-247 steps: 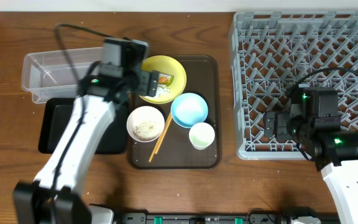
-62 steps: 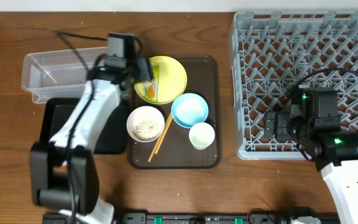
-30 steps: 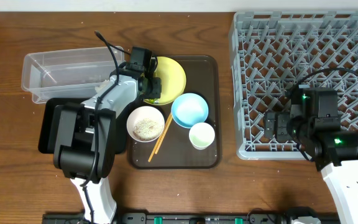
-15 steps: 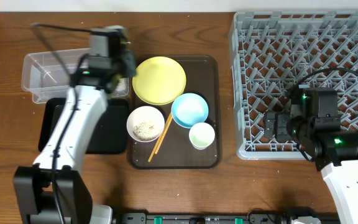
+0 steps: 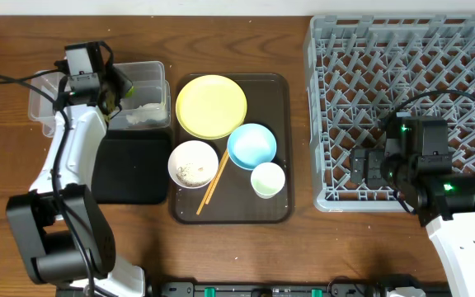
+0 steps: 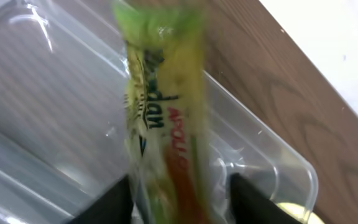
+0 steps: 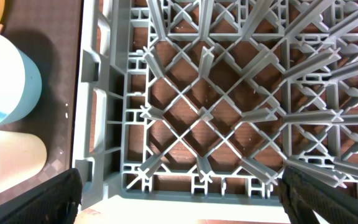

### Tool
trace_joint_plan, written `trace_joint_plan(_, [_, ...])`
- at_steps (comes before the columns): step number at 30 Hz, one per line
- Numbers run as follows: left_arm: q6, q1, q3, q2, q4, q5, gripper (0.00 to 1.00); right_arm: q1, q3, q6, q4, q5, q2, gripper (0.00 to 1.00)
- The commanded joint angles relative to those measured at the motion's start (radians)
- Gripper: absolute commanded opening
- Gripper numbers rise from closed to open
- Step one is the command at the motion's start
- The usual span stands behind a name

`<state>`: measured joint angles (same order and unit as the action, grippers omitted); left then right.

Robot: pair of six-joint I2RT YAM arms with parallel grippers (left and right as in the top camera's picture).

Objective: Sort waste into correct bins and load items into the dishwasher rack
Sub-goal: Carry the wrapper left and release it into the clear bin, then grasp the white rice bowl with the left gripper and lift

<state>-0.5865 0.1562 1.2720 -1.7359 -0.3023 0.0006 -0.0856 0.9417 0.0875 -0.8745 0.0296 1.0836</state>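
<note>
**Carried snack wrapper (image 6: pixel 166 124) off yellow plate (image 5: pixel 211 106), out over clear tub (image 5: pixel 155 82)**

Swung the left gripper (image 6: pixel 179 208) away from the plate toward the far-left corner of the bench within the last second, leaving the plate bare. Pinching the wrapper between both fingers, hung lengthwise above the tub's open inside, not yet let go. Cannot tell whether it touches the tub wall. Hovering the right gripper (image 5: pixel 359 169) over the near-left part of the dishwasher rack (image 5: pixel 402 82) by the right edge, claw spread wide, holding nothing.

Looks early in the job. Counts one piece of waste as nearly binned, pending release. Shows rice scraps (image 5: pixel 192 171) in the white bowl (image 5: pixel 173 165), so more waste to clear, likely into the clear tub too. Cannot say whether the pale patch inside the tub is food or glare. Loaded nothing into the rack so far: plate, white bowl, light blue bowl (image 5: pixel 251 145), small cup (image 5: pixel 268 179) and chopsticks (image 5: pixel 214 181) all sitting on the brown serving tray (image 5: pixel 275 99) mid-bench.
</note>
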Motion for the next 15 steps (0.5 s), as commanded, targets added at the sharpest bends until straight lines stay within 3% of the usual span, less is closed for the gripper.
trace_joint_plan(1, [0.063,0.001,0.004,0.020,0.005,0.026,0.55,0.016,0.021,0.009,-0.002,-0.003,-0.005,0.99])
trace_joint_plan(7, [0.097,-0.009,0.004,0.127,-0.081,0.099,0.61,0.016,0.021,0.009,-0.001,-0.003,-0.005,0.99])
trace_joint_plan(15, [0.190,-0.140,0.001,0.184,-0.411,0.235,0.61,0.016,0.021,0.009,-0.001,-0.003,-0.005,0.99])
